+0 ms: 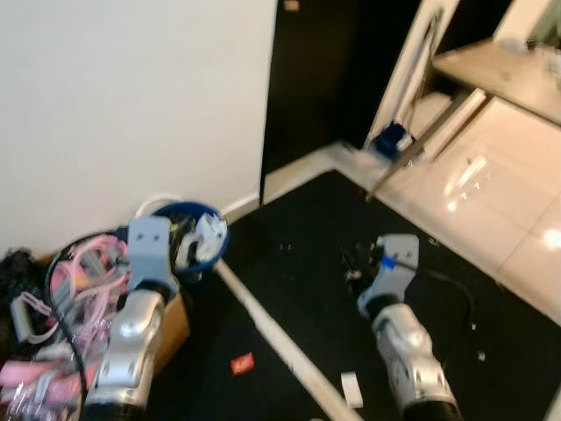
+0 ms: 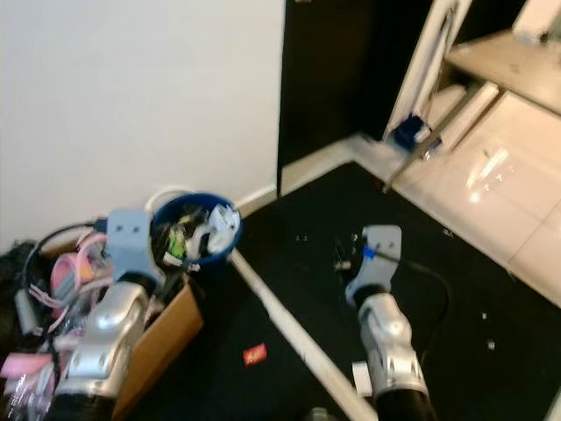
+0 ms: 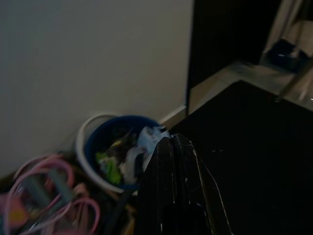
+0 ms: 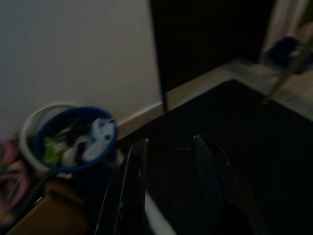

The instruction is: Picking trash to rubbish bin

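Rubbish bin, a round blue plastic tub (image 2: 197, 230) with a white rim behind it, stood at the far left against the white wall (image 1: 131, 96), already holding white and green scraps. Near left of it lay a brown cardboard box (image 2: 162, 338) stuffed with pink hangers (image 1: 83, 281). Black floor mat (image 1: 307, 254) spread to the right, crossed by a pale strip. A small red scrap (image 1: 242, 362) lay near on the mat, a white scrap (image 1: 351, 388) beside the strip. Left gripper (image 3: 171, 166) hung by the bin, fingers pressed together, holding nothing visible. Right gripper (image 4: 168, 166) hovered over the mat, fingers parted, empty. Judgement: lower squarely over the red scrap, pinch flat against the floor.
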### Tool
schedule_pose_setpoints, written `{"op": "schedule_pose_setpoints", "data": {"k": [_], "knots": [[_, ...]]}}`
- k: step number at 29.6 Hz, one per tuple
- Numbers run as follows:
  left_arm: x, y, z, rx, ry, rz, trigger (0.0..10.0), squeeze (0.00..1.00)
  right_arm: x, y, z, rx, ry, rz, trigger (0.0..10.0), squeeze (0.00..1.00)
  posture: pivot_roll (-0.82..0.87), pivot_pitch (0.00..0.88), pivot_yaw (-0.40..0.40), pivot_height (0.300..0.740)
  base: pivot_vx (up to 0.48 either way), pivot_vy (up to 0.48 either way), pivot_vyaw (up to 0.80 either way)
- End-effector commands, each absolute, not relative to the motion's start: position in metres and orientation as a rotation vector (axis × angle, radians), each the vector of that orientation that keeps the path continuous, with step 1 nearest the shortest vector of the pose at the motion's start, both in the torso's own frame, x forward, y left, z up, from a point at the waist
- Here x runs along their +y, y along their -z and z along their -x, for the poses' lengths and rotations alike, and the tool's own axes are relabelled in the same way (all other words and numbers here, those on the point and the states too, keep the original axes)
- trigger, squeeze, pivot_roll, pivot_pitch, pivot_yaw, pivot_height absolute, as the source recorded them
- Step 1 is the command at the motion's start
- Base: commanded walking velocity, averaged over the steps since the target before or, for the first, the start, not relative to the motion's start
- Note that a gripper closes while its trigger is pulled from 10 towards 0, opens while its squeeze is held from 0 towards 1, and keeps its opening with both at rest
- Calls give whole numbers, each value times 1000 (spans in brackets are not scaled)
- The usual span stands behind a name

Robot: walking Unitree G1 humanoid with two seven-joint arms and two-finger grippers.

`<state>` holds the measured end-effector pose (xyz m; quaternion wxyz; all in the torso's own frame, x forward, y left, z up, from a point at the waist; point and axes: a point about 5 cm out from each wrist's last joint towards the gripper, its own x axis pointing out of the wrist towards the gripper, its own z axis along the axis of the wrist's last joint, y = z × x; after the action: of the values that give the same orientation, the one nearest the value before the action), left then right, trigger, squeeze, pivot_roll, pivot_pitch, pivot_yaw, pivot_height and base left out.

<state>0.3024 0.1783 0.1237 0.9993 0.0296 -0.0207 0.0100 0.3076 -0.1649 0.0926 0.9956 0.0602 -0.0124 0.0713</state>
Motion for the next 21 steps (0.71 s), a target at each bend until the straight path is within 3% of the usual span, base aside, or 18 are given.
{"op": "schedule_pose_setpoints", "data": {"k": [1, 21], "knots": [[175, -121, -301, -30, -4, -59, 10000, 0, -169, -89, -305, -10, -132, -120, 10000, 0, 29, 137, -10, 740, 0, 0, -650], [171, -116, -299, 0, 33, -37, 10000, 0, -170, -89, -304, -4, -131, -116, 10000, 0, 24, 137, -13, 740, 0, 0, -649]]}}
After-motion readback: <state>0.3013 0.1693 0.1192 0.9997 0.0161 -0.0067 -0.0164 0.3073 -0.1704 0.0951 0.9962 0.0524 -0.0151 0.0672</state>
